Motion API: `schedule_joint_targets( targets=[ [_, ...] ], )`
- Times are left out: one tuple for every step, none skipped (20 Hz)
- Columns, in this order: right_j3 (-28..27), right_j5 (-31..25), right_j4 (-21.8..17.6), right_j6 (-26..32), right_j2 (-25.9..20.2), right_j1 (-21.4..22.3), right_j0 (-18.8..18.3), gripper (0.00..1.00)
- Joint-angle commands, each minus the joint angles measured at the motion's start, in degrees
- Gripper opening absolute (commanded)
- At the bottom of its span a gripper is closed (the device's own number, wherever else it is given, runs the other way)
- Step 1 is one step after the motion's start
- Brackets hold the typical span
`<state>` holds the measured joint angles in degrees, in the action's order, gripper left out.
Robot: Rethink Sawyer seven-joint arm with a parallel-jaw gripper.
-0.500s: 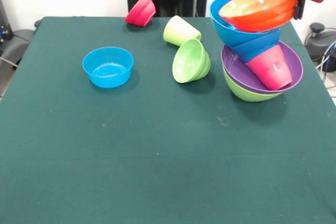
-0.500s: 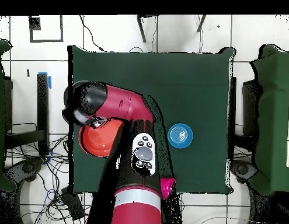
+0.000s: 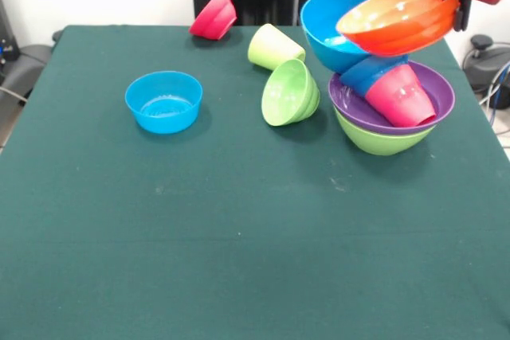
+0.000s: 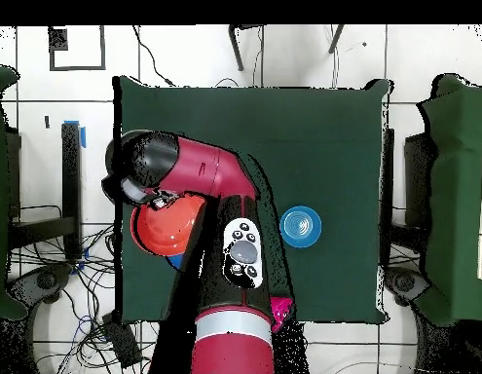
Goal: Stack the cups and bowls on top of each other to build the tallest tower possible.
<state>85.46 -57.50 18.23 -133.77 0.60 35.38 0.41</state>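
My gripper [image 3: 455,4] comes in at the top right and is shut on the rim of the large orange bowl [image 3: 397,17], which it holds tilted in the air. Just below and left, the large light blue bowl [image 3: 335,31] leans against it. The tower stands beneath: the large lime-green bowl [image 3: 381,140], the purple bowl [image 3: 358,107] in it, with the red cup [image 3: 402,95] and the small dark blue bowl [image 3: 371,72] lying inside. In the overhead view the orange bowl [image 4: 155,234] shows under the arm [image 4: 201,175].
A small light blue bowl [image 3: 163,101] stands upright at mid-left. A lime-green cup [image 3: 274,46] and a small lime-green bowl [image 3: 290,91] lie on their sides near the middle. A small pink-red bowl [image 3: 213,15] is tipped at the far edge.
The orange bowl is now less far inside the large light blue bowl, which has slid left and down. The purple bowl with the red cup has settled a little leftward.
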Motion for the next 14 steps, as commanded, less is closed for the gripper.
schedule_joint_targets(
  targets=[
    [-1.3, -0.4, 0.6, -0.2, -6.7, -0.5, -1.1, 0.00],
    [-1.3, -0.3, 0.5, -0.2, -6.8, -0.5, -1.1, 0.00],
    [-1.3, -0.2, 0.4, -0.2, -6.8, -0.5, -1.2, 0.00],
    [-1.2, -0.1, 0.3, -0.1, -6.9, -0.5, -1.2, 0.00],
    [-1.1, 0.0, 0.2, 0.0, -7.0, -0.5, -1.3, 0.00],
    [-1.0, 0.1, 0.1, 0.1, -7.0, -0.5, -1.3, 0.00],
    [-0.9, 0.1, 0.1, 0.2, -7.1, -0.5, -1.4, 0.00],
    [-1.0, 0.0, 0.0, 0.1, -7.1, -0.5, -1.4, 0.00],
    [-1.0, -0.1, -0.1, 0.1, -7.1, -0.5, -1.4, 0.00],
    [-1.0, -0.2, -0.2, 0.0, -7.0, -0.4, -1.4, 0.00],
    [-1.0, -0.4, -0.3, 0.0, -7.0, -0.4, -1.4, 0.00],
    [-1.0, -0.6, -0.5, 0.0, -6.9, -0.4, -1.4, 0.00],
    [-1.0, -0.7, -0.6, 0.1, -6.8, -0.3, -1.5, 0.00],
    [-0.9, -0.9, -0.7, 0.2, -6.8, -0.2, -1.5, 0.00]
  ],
)
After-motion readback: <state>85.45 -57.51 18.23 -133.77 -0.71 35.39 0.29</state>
